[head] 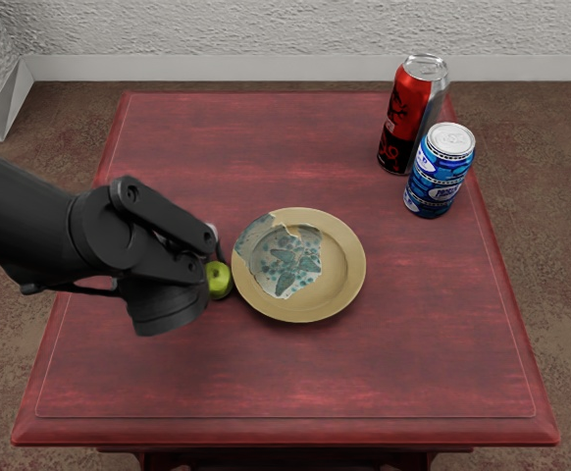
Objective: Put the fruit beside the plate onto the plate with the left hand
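Head view: left hand, centre-left, touches the green fruit beside the plate on the surface; whether it grips, I cannot tell.

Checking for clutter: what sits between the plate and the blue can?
Nothing: in the head view, only bare tabletop separates the plate from the blue can.

Bright even light, sharp render, faint soft shadows on the table

Red can standing at the desk's far right corner. Blue can at that same corner, slightly nearer.
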Robot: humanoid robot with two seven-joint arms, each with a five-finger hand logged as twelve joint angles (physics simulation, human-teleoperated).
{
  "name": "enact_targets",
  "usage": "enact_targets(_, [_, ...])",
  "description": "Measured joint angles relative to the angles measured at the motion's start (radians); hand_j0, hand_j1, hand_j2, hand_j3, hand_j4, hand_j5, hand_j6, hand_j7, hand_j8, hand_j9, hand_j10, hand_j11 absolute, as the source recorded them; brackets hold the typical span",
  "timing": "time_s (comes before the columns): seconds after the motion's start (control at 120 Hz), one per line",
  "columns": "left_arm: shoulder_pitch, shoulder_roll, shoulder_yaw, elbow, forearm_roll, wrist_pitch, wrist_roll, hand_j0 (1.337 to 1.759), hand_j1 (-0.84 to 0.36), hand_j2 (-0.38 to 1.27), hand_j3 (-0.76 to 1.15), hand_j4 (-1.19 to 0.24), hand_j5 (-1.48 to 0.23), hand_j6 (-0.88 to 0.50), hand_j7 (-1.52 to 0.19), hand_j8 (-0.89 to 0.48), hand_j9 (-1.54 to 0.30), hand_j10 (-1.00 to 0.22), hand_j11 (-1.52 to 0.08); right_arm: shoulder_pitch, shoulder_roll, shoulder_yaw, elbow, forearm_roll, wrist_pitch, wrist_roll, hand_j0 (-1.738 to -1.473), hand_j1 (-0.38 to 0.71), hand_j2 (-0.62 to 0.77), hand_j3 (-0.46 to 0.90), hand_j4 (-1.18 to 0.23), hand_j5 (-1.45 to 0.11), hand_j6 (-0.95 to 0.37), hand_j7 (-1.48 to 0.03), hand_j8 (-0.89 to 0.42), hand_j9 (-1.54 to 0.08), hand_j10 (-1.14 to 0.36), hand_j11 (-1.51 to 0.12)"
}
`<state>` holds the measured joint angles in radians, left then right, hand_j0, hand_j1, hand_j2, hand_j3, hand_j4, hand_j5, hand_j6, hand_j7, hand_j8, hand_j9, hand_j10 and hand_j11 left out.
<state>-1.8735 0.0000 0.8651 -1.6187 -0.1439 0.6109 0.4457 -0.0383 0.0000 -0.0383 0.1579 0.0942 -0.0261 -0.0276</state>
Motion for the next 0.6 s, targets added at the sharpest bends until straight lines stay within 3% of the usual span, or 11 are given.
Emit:
enact_targets(0.408, [0.007,0.0,-0.005,0.007,0.012,0.0,-0.004,1.658,-0.23,0.1,0.0,-0.49,-0.63,-0.49,-0.63,-0.49,-0.63,-0.49,-0.63,0.0,0.0,0.0,0.0,0.0,0.0,0.0,-1.658,-0.31,-0.01,0.0,-0.03,-0.04,-0.03,-0.04,-0.03,-0.04,-0.03,-0.04])
enact_targets(0.6, [0.007,0.0,-0.009,0.015,0.011,0.0,-0.004,1.658,-0.29,0.15,0.0,-0.54,-0.72,-0.46,-0.72,-0.55,-0.72,-0.55,-0.72,0.0,0.0,0.0,0.0,0.0,0.0,0.0,-1.658,-0.31,-0.01,0.0,-0.03,-0.04,-0.03,-0.04,-0.03,-0.04,-0.03,-0.04])
